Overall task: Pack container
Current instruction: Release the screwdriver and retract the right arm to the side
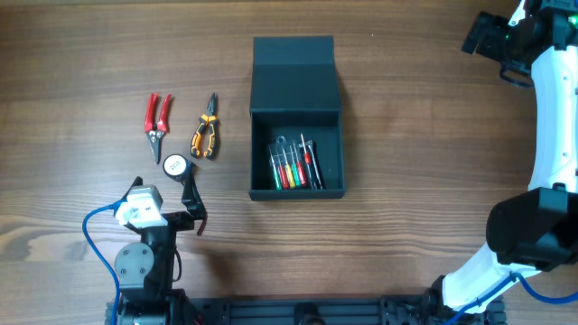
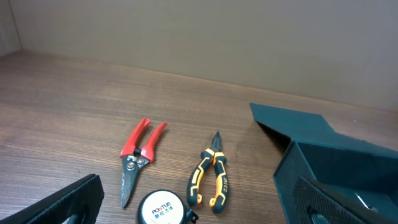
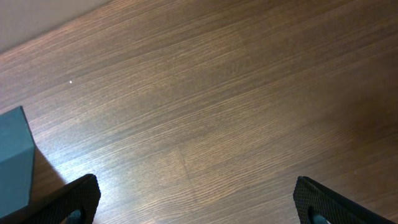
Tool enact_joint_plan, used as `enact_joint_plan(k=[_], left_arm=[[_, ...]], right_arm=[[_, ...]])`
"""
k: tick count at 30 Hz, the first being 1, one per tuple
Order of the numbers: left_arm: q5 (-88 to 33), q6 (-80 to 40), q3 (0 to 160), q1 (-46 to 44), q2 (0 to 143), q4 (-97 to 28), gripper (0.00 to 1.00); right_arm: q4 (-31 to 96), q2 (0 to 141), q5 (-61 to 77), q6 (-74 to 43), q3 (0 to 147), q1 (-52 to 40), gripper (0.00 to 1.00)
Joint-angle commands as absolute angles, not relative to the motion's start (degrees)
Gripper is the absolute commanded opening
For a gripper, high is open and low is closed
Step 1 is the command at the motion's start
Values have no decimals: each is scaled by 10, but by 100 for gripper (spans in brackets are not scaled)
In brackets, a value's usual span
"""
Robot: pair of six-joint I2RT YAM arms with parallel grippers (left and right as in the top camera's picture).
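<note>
The container (image 1: 262,149) is a dark teal box in the middle of the table, its flap lid folded back flat behind it. A set of coloured screwdrivers (image 1: 295,164) lies inside. Red-handled snips (image 1: 158,115), orange-and-black pliers (image 1: 205,129) and a round tape measure (image 1: 175,165) lie to its left. My left gripper (image 1: 164,191) is open and empty, just in front of the tape measure (image 2: 163,208), with the pliers (image 2: 210,177), snips (image 2: 138,155) and container (image 2: 336,162) beyond. My right gripper (image 1: 488,36) is open and empty over bare table at the far right; a container corner (image 3: 13,162) shows at the left of its view.
The wooden table (image 1: 424,135) is bare to the right of the container. The right arm's white links (image 1: 551,117) run down the right edge. The left arm's base (image 1: 140,266) sits at the front left.
</note>
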State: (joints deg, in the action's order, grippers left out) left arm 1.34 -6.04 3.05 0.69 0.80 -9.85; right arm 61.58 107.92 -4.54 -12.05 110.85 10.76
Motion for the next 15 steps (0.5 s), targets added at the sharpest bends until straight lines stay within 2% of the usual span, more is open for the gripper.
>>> enact_joint_plan(k=[1, 12, 15], left_arm=[[5, -47, 28, 2, 4, -96, 100], [16, -47, 28, 2, 4, -87, 100], [-36, -47, 32, 2, 4, 8, 100]], right_arm=[[613, 1074, -39, -113, 1122, 105, 100], [613, 1074, -39, -113, 1122, 105, 100], [613, 1074, -39, -114, 1122, 105, 100]])
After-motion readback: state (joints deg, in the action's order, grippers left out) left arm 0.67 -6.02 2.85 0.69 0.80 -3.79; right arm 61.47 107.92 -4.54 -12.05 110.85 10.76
